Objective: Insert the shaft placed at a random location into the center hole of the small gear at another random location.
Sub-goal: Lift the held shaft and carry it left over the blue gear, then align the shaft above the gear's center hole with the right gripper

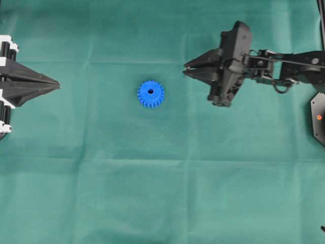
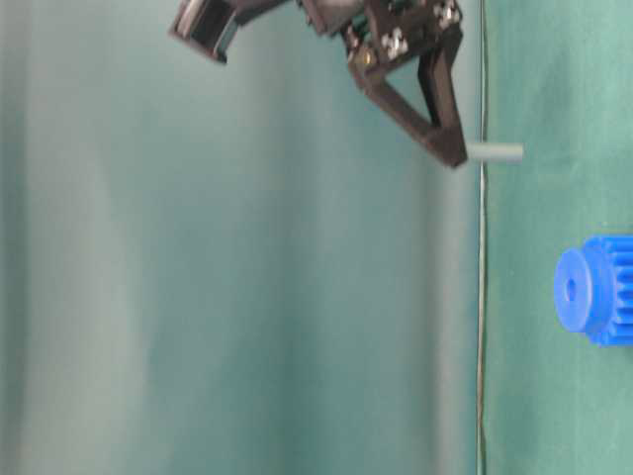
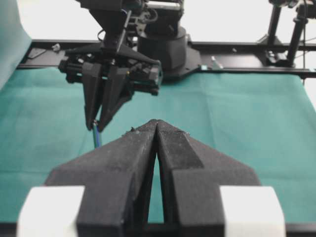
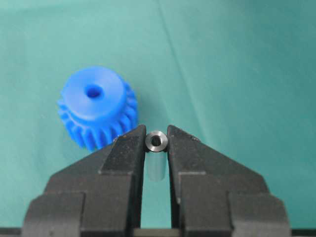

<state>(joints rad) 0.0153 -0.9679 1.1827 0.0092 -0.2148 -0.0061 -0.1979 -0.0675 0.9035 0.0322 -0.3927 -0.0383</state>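
In the right wrist view, the right gripper (image 4: 157, 143) fills the bottom of the frame. Its two black fingers (image 4: 123, 158) pinch the shaft (image 4: 157, 141), a little grey pin. We see the pin's round end between the tips. Just past them, in the upper left of the frame, sits the gear (image 4: 97, 107). It is bright blue with teeth all around. Its round hub faces up, and the hole (image 4: 93, 91) shows as a dark dot in the middle. The pin is near the gear but not touching it.

From above, the gear (image 1: 151, 93) lies near the middle of the frame, a bit up and left. The right gripper (image 1: 186, 69) hangs to its right. The left gripper (image 1: 57, 85) is at the far left edge, well apart from the gear. Its fingers are pressed together with nothing between them.

In the table-level view the pin (image 2: 495, 152) sticks out from the gripper tip at the upper right, well apart from the gear (image 2: 596, 289) at the right edge.

The cloth (image 1: 162, 193) is green and covers the whole table. It has soft fold lines across it. In the left wrist view, a black frame (image 3: 247, 49) runs along the far edge, with a bright white room behind.
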